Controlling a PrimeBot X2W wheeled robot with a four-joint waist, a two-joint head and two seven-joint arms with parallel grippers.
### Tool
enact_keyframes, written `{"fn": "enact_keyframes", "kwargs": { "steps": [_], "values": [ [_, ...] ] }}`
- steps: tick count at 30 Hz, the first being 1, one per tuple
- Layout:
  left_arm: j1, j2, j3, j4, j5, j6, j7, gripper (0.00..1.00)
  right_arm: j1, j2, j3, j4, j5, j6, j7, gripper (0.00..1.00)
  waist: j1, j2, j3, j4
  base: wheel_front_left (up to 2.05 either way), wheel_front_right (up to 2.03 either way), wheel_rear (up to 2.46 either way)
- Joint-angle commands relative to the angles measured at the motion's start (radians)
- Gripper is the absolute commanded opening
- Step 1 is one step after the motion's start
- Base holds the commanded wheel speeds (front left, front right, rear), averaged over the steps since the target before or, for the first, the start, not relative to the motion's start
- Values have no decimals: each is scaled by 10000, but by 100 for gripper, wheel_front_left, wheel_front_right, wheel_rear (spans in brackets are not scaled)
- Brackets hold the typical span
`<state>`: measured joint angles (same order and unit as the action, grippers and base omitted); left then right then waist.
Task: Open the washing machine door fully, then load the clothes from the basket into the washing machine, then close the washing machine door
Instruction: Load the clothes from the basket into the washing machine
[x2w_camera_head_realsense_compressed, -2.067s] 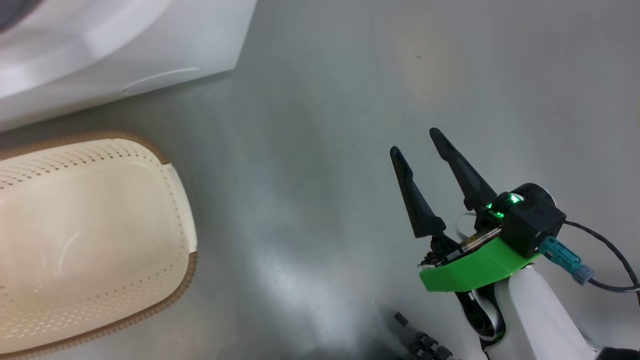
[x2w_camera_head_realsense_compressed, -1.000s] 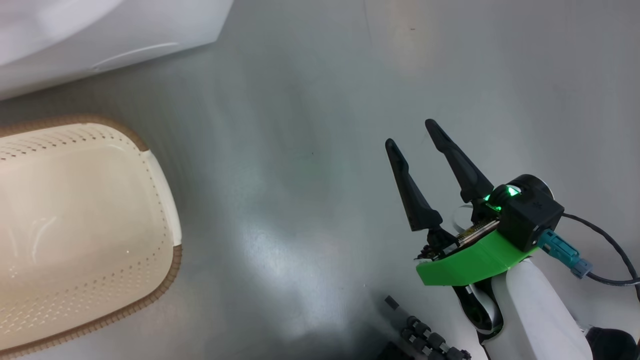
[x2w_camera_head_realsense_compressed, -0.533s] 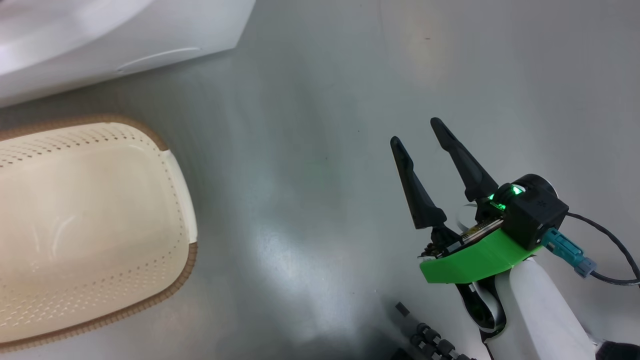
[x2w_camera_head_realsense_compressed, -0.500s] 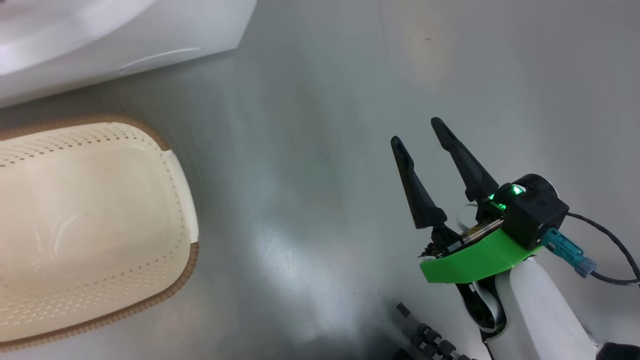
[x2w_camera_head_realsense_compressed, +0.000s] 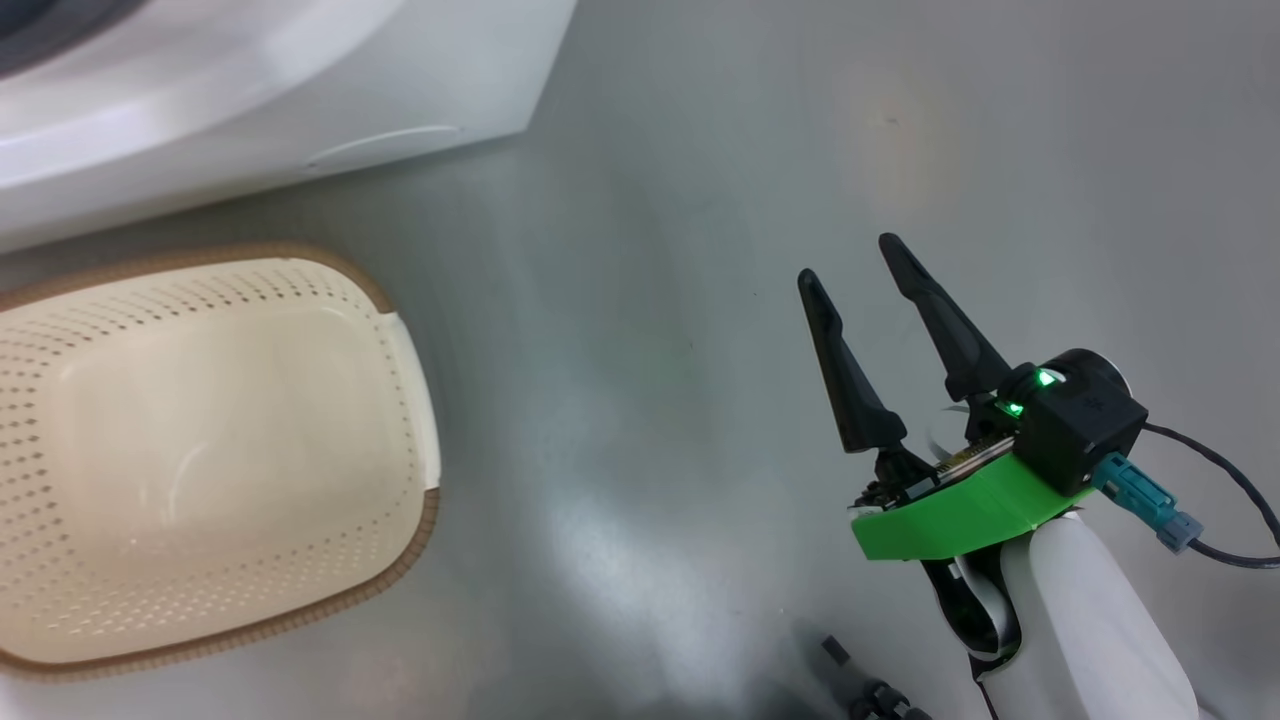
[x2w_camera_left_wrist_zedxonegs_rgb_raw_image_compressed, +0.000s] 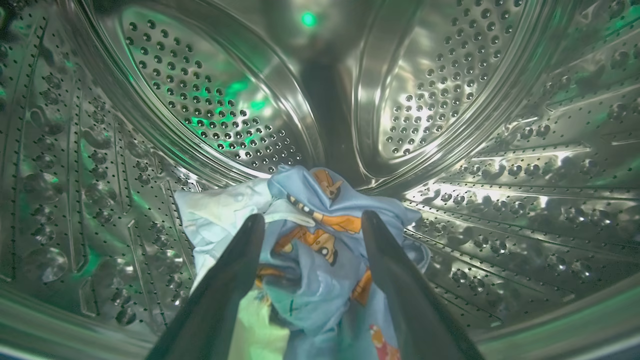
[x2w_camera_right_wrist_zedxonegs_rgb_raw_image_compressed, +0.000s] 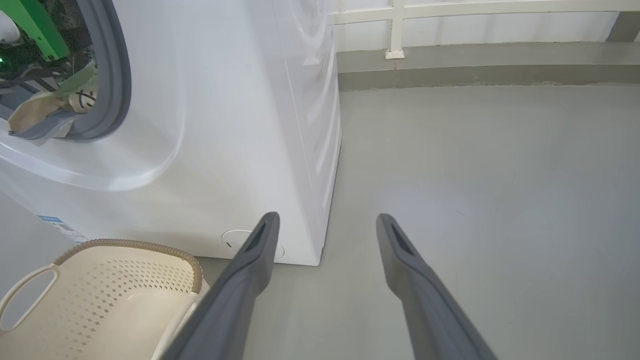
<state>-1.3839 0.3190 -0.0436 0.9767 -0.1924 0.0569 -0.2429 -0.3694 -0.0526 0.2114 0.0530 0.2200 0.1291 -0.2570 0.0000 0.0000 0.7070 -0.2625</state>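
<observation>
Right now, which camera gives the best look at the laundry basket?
Head view: the basket is seen from above, most of its brown rim and perforated walls visible, nothing lying inside. The right wrist view catches one end of it, partly behind the right gripper. The left wrist view looks into the steel drum instead.

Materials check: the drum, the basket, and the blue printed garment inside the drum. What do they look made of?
drum: polished steel by the look, with mirror-like reflections and punched holes.
basket: matte cream plastic with moulded perforated walls. Its brown rim has a woven-looking texture, probably plastic too.
garment: thin, soft, matte fabric, possibly cotton, crumpled in loose folds.
</observation>
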Motion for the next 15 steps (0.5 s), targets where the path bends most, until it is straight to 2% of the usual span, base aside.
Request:
{"fn": "enact_keyframes", "kwargs": {
  "steps": [1,15],
  "values": [
    [265,330,21,-254,-41,5,-88,100,265,24,126,-163,-133,16,-48,100,0,0,-238,194,0,0,0],
    [1957,-496,-17,-1092,-507,-163,-178,100,480,-215,-193,-43,-220,16,-48,100,0,0,-1227,960,0,0,0]
  ]
}}
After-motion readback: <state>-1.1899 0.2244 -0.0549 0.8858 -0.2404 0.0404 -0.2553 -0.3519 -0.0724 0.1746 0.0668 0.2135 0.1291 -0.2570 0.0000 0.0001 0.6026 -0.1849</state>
